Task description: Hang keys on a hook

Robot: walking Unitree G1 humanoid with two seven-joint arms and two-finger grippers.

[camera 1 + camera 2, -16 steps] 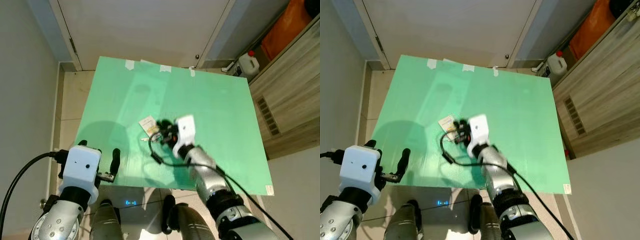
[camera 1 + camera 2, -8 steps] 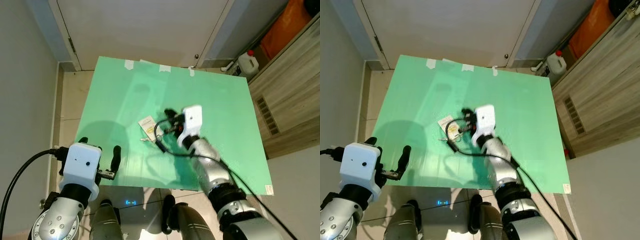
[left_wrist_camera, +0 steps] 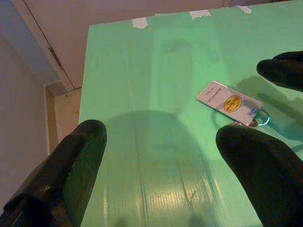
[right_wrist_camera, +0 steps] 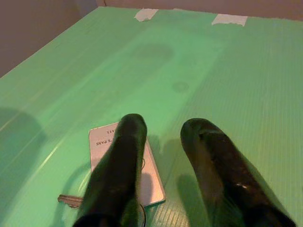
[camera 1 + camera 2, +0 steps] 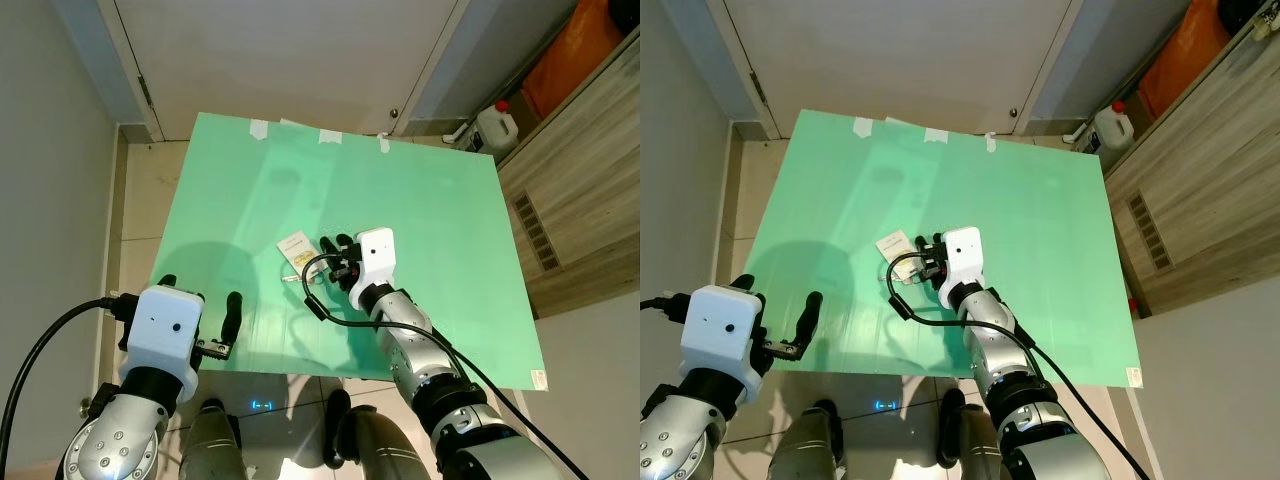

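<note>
The keys lie on the green mat (image 5: 420, 200): a white tag (image 5: 293, 243) with a yellow circle, a key ring (image 3: 261, 117) and a small key (image 4: 70, 201). My right gripper (image 5: 337, 257) is low over the mat at the tag's right end. It is open with a narrow gap, and bare mat shows between the fingers. In the right wrist view one finger (image 4: 119, 175) lies over the tag (image 4: 102, 141) and hides its middle. My left gripper (image 5: 198, 298) hovers open at the mat's near left edge, well short of the tag (image 3: 229, 102).
A black cable (image 5: 312, 295) from the right wrist loops over the mat beside the keys. A closed door (image 5: 290, 50) stands beyond the mat's far edge. A white bottle (image 5: 497, 126) and a wooden cabinet (image 5: 585, 170) are at the right. A grey wall runs along the left.
My right gripper swung to the right, then came back over the tag's right end. The keys and the left arm have stayed put.
</note>
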